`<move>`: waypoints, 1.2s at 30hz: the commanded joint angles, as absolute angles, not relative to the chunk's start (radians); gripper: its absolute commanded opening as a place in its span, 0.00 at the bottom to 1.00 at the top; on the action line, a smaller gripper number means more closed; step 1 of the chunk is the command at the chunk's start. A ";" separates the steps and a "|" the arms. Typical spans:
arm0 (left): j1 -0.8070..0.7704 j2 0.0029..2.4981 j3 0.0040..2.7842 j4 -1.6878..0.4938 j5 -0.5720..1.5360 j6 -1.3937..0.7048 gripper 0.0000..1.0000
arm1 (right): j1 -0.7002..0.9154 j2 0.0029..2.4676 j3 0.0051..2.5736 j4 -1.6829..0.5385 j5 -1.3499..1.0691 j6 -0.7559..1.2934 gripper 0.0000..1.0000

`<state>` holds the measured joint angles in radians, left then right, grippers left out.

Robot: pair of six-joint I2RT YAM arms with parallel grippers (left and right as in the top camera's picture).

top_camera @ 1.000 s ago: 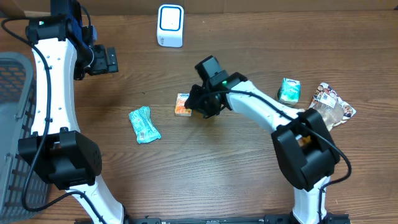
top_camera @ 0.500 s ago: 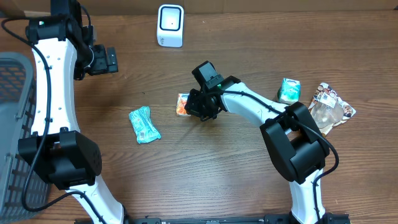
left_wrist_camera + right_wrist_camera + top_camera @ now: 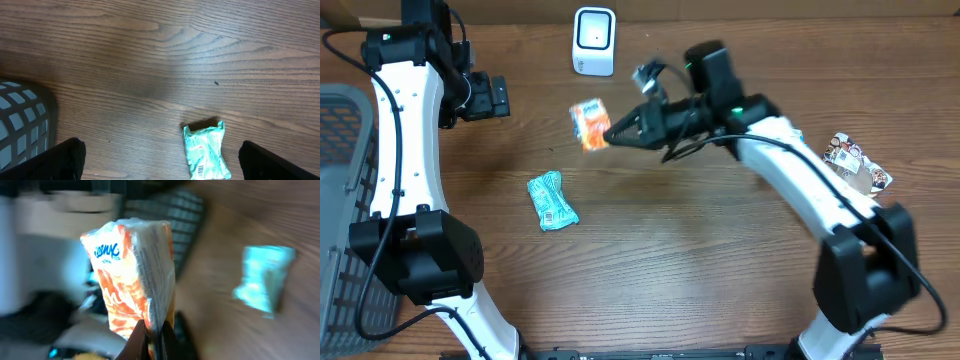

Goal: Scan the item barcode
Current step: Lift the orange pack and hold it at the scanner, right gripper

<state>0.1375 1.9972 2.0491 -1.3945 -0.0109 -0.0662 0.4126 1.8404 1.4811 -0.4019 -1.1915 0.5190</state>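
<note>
An orange-and-white Kleenex tissue pack point(image 3: 588, 123) hangs above the table, pinched by its edge in my right gripper point(image 3: 612, 133), which is shut on it. It sits a little below the white barcode scanner point(image 3: 594, 40) at the back of the table. In the right wrist view the pack point(image 3: 135, 275) stands upright above the closed jaws of the right gripper point(image 3: 154, 340), and the picture is blurred. My left gripper point(image 3: 500, 97) stands wide open at the far left with nothing in it; in its wrist view the left gripper point(image 3: 160, 162) hovers over bare wood.
A teal packet point(image 3: 551, 201) lies on the table left of centre, also seen as the teal packet point(image 3: 205, 152) with its barcode facing up. A grey mesh basket point(image 3: 340, 200) sits at the left edge. A printed snack bag point(image 3: 855, 165) lies at the right.
My right gripper closed on the orange pack where it lay on the table, then lifted it and swung it left and back toward the scanner. The left arm has not moved.
</note>
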 commanded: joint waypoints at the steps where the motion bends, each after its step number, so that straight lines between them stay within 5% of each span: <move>1: 0.137 1.970 2.048 -1.394 -0.007 -0.041 1.00 | 0.358 1.814 1.496 -0.334 -1.425 0.719 0.04; 11: 0.137 1.970 2.048 -1.394 -0.007 -0.041 1.00 | 0.338 1.814 1.496 -0.315 -1.399 0.815 0.04; 24: 0.137 1.970 2.048 -1.394 -0.007 -0.041 1.00 | 0.365 1.814 1.550 -0.501 -0.950 0.655 0.04; 32: 0.136 1.970 2.048 -1.394 -0.007 -0.041 1.00 | 0.419 1.845 1.930 -0.942 -0.250 0.416 0.04; 36: 0.138 1.970 2.048 -1.394 -0.007 -0.041 1.00 | 0.482 1.894 2.011 -0.873 0.134 0.316 0.04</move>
<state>0.1375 1.9972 2.0491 -1.3941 -0.0109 -0.0662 0.4370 1.8477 1.9728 -0.9333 -0.2615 0.4374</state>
